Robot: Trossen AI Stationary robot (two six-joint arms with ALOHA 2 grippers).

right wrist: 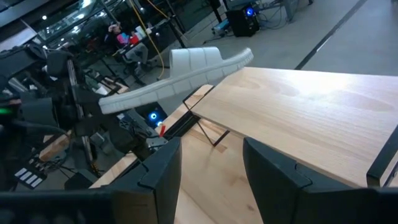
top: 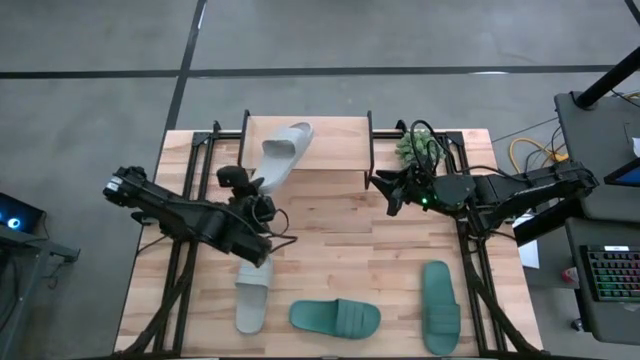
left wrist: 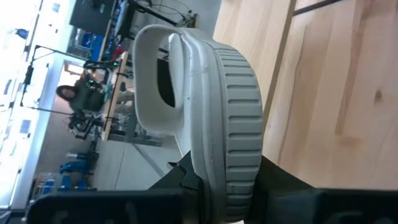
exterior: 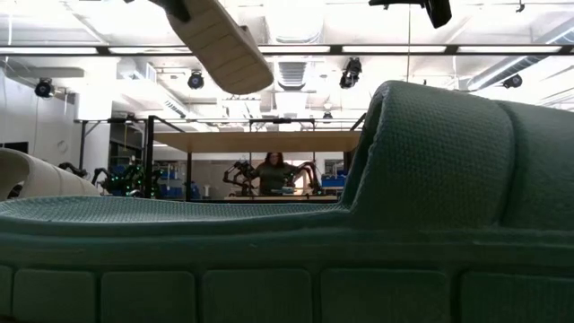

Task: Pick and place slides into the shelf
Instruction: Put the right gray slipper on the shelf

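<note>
Left hand [top: 262,196] clamped on the heel end of a pale grey-white slide [top: 283,150], held in the air, toe end reaching over the left part of the shelf [top: 330,140]. One-piece foam, thick sole with ribbed side wall, wide arched strap [left wrist: 152,81] near the toe; underside showing fine cross ridges in the low view [exterior: 220,40]. In the right wrist view, sole roughly level and lifted clear above the light plank edge [right wrist: 180,74].

Second pale grey-white slide [top: 251,295] flat on the table [top: 340,240], at the front left, partly under the left arm. Two teal green slides at the front: one [top: 335,318] lying crosswise just beside the white one, strap ribbed; the other [top: 440,305] lengthwise, farther right, well apart from it. The crosswise teal slide fills the low view, textured foam, strap rising at right [exterior: 430,144].

Right hand [top: 388,190] hovering just off the shelf's right front corner, fingers [right wrist: 158,168] apart, holding nothing.

Shelf at the table's far middle: pale wooden top, thin black legs.
</note>
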